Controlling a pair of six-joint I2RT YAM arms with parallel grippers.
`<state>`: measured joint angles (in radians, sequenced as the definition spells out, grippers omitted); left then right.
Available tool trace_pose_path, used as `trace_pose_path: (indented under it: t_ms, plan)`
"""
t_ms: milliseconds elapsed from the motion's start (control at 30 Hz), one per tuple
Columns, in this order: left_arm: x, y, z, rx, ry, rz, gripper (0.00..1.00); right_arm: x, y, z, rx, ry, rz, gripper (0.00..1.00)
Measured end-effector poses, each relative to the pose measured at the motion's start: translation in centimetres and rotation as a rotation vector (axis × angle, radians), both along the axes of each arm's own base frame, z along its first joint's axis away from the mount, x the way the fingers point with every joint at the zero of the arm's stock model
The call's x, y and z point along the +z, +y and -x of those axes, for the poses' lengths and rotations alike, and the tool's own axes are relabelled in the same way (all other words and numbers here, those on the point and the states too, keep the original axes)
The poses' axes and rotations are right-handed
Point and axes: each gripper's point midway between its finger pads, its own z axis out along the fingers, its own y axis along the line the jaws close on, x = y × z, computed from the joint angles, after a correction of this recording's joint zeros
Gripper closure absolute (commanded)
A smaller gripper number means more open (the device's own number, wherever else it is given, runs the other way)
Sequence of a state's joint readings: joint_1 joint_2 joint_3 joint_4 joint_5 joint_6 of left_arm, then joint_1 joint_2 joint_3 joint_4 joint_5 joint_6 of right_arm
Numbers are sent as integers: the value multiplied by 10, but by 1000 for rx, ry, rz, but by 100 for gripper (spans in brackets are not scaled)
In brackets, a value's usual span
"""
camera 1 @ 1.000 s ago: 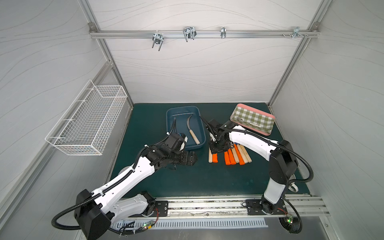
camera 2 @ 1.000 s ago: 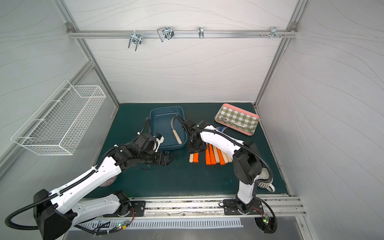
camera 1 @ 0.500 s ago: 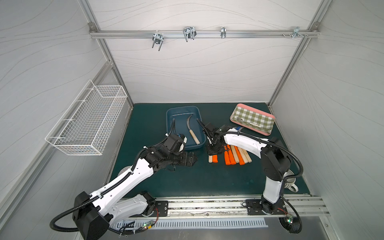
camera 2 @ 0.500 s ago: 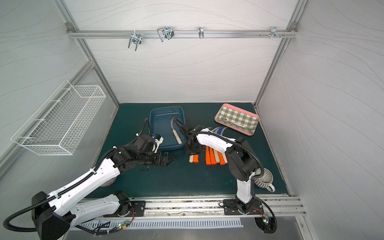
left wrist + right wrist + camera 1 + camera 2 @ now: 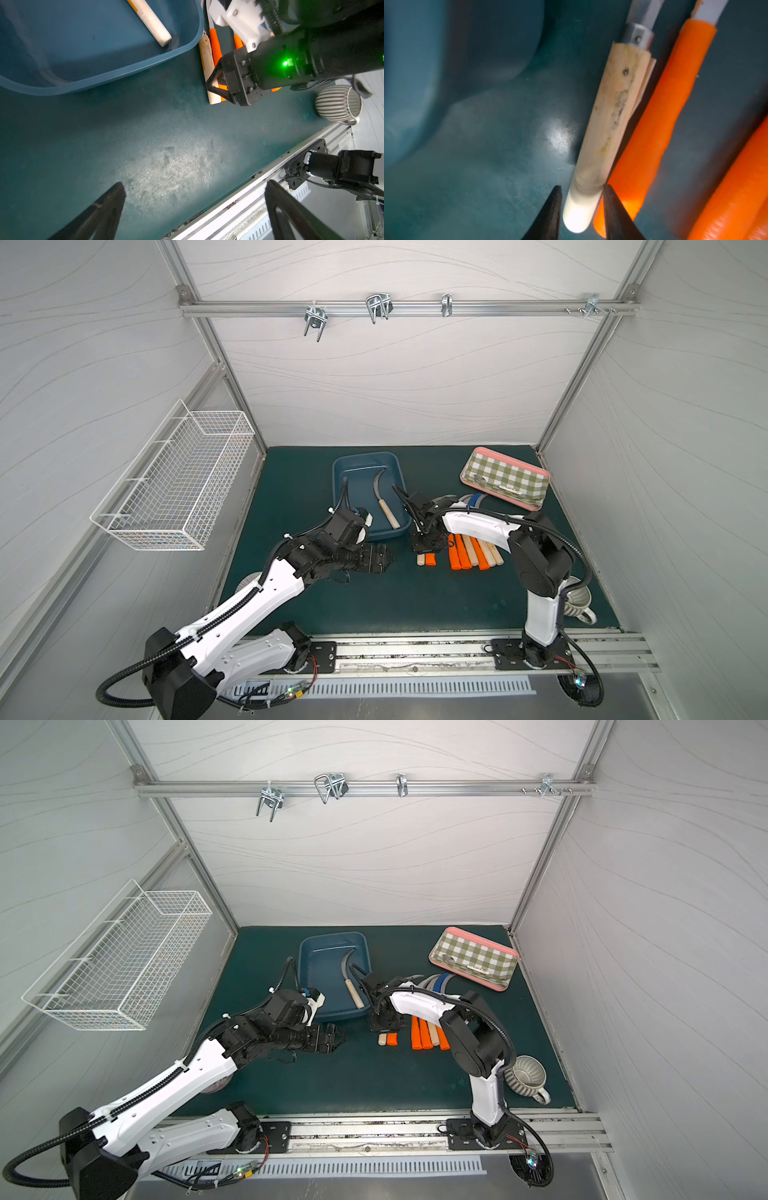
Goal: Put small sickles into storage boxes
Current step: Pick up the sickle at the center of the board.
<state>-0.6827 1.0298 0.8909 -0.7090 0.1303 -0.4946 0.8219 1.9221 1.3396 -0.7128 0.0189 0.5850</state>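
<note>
Top views, left wrist, right wrist: gripper and sickle positions

**Top views**
- Located the storage box [image 5: 361,485] on the green mat [image 5: 415,601], toward the rear and left of centre.
- Found one boxed sickle [image 5: 389,515] lying inside, pale handle toward the near right corner.
- Found the row of sickles [image 5: 467,553] on the mat just right of the box, handles side by side, blades toward the checked tray [image 5: 505,477].
- Recorded the right gripper [image 5: 424,549] pointing down over the leftmost handles of that row.
- Recorded the left gripper [image 5: 384,558] low over bare mat, just in front of the box.
- Confirmed the same layout in both top views.

**Left wrist**
- Showed the left gripper's fingers [image 5: 116,197] spread wide, nothing held, only mat between.
- Showed the box corner with the boxed sickle's handle end resting inside.

**Right wrist**
- Showed the jaws drawn narrow astride the butt end of the pale-handled sickle [image 5: 610,116], flat on the mat just outside the box.
- Showed it touching an orange-handled sickle [image 5: 664,116].
- Saw one finger against the handle and a thin gap at the other.
- Could not tell whether clamped.
</note>
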Motion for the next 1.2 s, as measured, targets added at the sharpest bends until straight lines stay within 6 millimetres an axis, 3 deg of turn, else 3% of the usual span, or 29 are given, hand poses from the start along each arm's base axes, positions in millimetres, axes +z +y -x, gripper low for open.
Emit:
trace_pose_path:
  t_ms: [367,867,1200]
  plan:
    - [-1,5,5,2,10,-12,1,-14,-5,2,-45,8,-3,65]
    - [-4,9,6,7,18,-35,1,-14,-9,0,-76,15,-12,89]
    - [-1,7,3,8,16,-38,1,-10,-17,-3,-77,13,11,90]
